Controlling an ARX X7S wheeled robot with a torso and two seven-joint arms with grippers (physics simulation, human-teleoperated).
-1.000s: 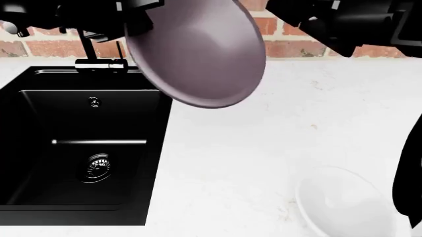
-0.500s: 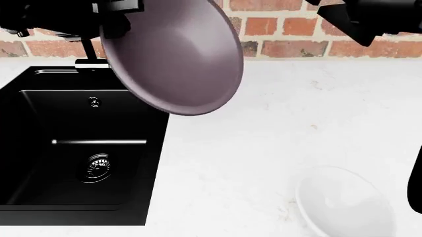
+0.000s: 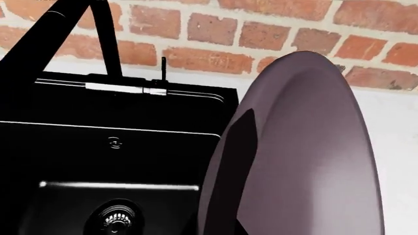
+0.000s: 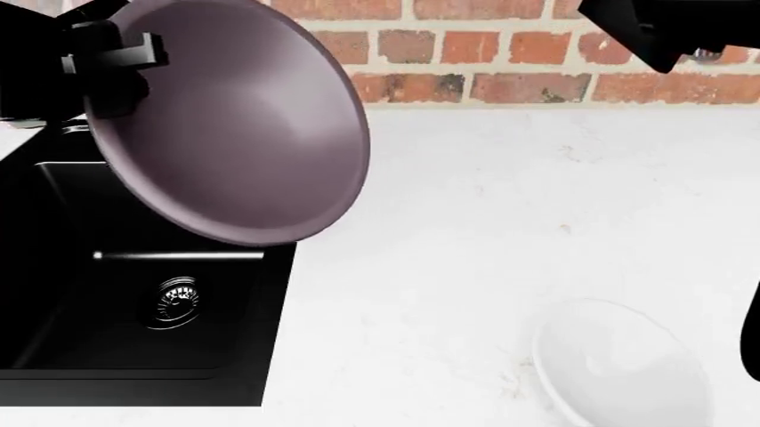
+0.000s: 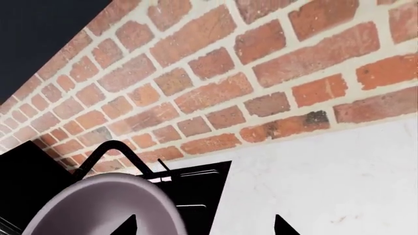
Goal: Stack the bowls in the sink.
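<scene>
Leftward since a moment ago, the large matte dark purple-brown bowl (image 4: 231, 120) now hangs tilted above the rectangular matte black sink (image 4: 71, 347), its rim overlapping the basin's right edge in my head view. My left gripper (image 4: 113, 53) pinches the bowl's rim. Over by the red brick wall (image 4: 511, 53) my right gripper (image 5: 203, 226) is spread with nothing between its tips. On the white speckled counter (image 4: 475, 222), well apart from the sink, sits the small shallow white bowl (image 4: 618, 365).

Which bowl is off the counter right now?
The dark purple-brown bowl: the left gripper holds it tilted above the sink. The white bowl sits on the counter, untouched.
</scene>
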